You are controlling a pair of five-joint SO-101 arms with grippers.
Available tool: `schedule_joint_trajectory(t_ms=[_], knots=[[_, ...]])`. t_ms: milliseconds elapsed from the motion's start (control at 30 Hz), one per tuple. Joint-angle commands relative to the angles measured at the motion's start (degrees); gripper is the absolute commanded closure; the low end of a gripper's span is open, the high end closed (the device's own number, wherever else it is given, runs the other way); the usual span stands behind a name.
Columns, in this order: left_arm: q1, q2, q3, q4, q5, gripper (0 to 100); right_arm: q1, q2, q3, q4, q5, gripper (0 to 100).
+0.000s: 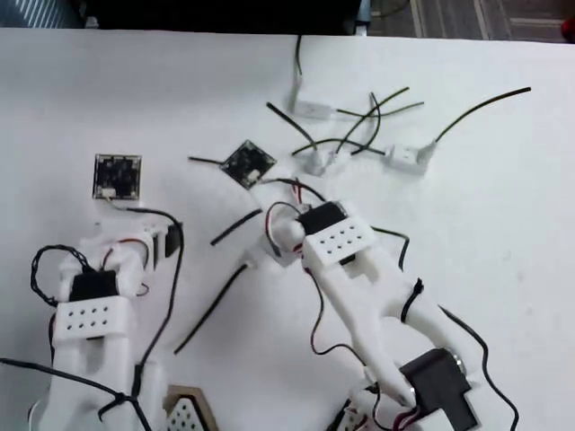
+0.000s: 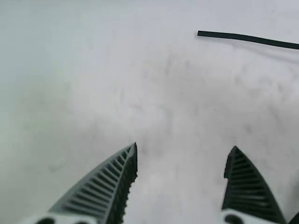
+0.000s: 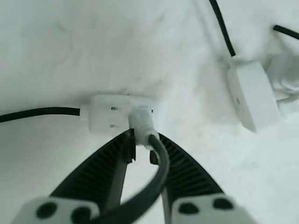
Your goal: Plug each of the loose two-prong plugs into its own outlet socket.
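Your right claw [image 3: 142, 140] is clamped on a plug [image 3: 140, 120] pressed against a socket [image 3: 110, 116]; I can't tell if it's seated. Your left claw [image 2: 184, 156] gapes, holding nothing, over bare desk [image 2: 93, 70]. The other sockets [image 3: 252, 93] nearby look filled, so little work is left

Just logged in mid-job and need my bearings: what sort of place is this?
Probably an electronics workbench or lab: a white table strewn with short cut cables, white sockets and two small circuit boards.
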Motion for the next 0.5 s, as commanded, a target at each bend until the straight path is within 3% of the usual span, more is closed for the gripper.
schedule_joint_trajectory(t_ms=[0, 467], knots=[[-0.6, -1.7, -0.3, -1.1, 0.0, 71, 2.0, 0.0, -2.8, -1.3, 0.5, 98.1], [-0.7, -1.7, -0.3, -1.1, 0.0, 71, 2.2, 5.3, -2.8, -1.5, 0.1, 98.1]])
